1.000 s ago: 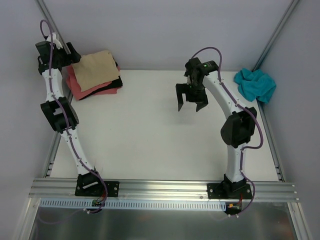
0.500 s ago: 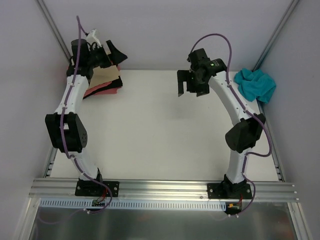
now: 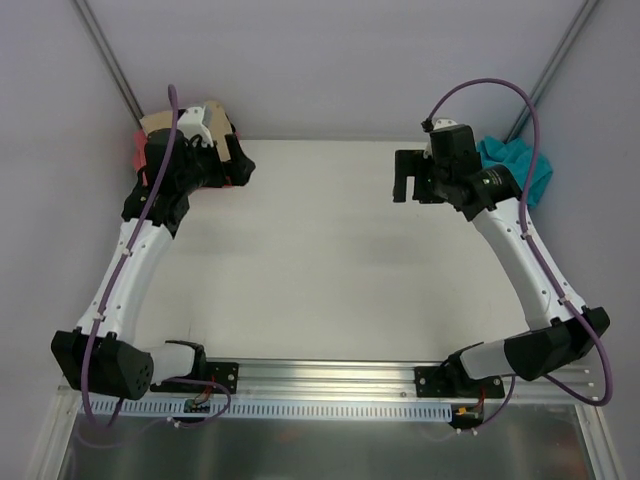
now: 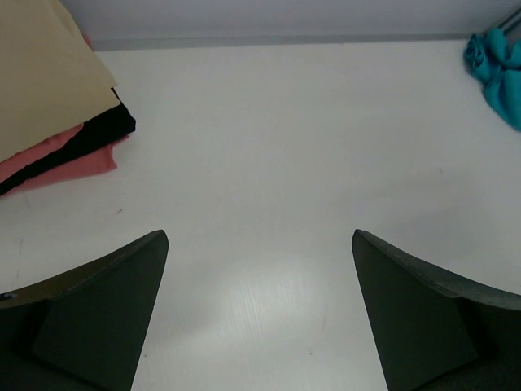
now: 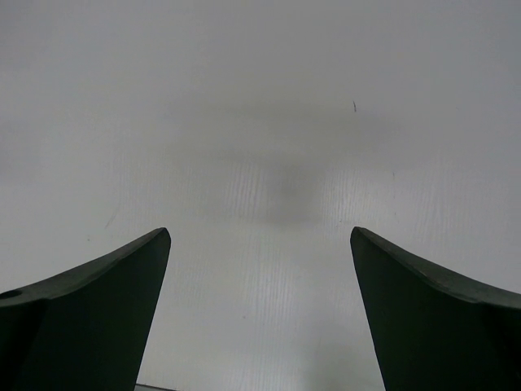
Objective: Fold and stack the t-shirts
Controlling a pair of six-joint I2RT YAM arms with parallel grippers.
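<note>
The tan t-shirt is laid atop the folded stack at ten o'clock. The left gripper and right gripper are held wide and empty. Next, it is judged, the crumpled teal t-shirt at two o'clock must be fetched.

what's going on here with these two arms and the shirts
Two robot arms are on a folding job at a white table. Three shirts lie folded and stacked in the far left corner: tan shirt on top, black shirt under it, pink shirt lowest. The teal shirt lies crumpled in the far right corner, not yet folded. The left gripper, beside those three, and the right gripper, near the teal shirt, are both open and empty.
</note>
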